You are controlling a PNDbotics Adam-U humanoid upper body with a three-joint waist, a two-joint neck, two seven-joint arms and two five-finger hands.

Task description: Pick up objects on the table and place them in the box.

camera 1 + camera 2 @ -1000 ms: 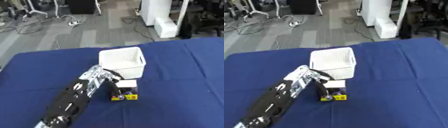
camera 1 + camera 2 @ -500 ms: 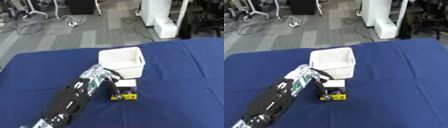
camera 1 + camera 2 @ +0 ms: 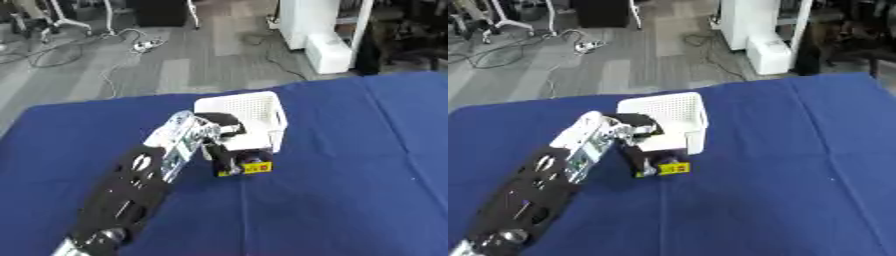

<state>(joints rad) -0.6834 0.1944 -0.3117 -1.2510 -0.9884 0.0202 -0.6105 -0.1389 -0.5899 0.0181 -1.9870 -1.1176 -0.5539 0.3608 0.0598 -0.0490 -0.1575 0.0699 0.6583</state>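
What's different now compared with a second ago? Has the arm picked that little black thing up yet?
The arm has now picked it up. The left hand is still beside the white basket, now gripping and lifting the small black and yellow object; its fingers cannot be made out. The object is now above the blue table, at the basket's near side. The basket has not moved.

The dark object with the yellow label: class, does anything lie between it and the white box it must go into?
Nothing visible does. The dark object is held above the blue table right against the near wall of the white box. Only that wall separates it from the inside. The left hand is beside both.
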